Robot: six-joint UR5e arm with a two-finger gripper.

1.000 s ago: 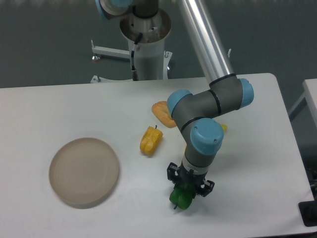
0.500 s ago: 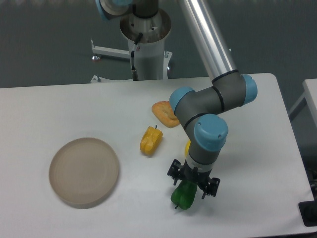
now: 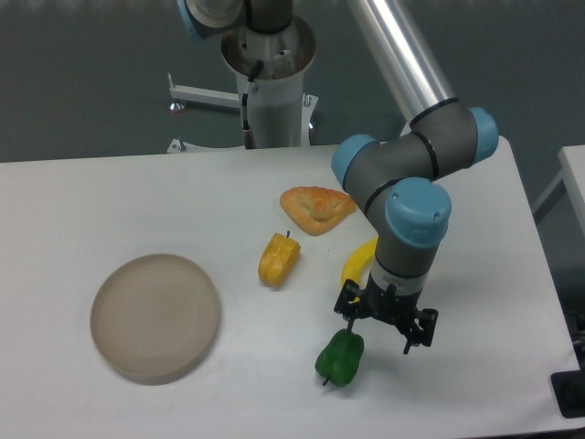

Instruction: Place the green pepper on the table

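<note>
Green pepper (image 3: 339,358) on the table (image 3: 110,201), just left-below open end effector (image 3: 385,323).

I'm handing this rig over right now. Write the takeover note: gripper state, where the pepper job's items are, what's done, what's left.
Gripper: open, empty, up and to the right of the green pepper, not touching it.
Green pepper: lying on the table near the front edge, stem toward the front.
Also on the table: yellow pepper, pastry, banana partly behind the arm, empty plate at left.
Done: the pepper appears placed and released.
Left: probably only to retract the arm.
</note>
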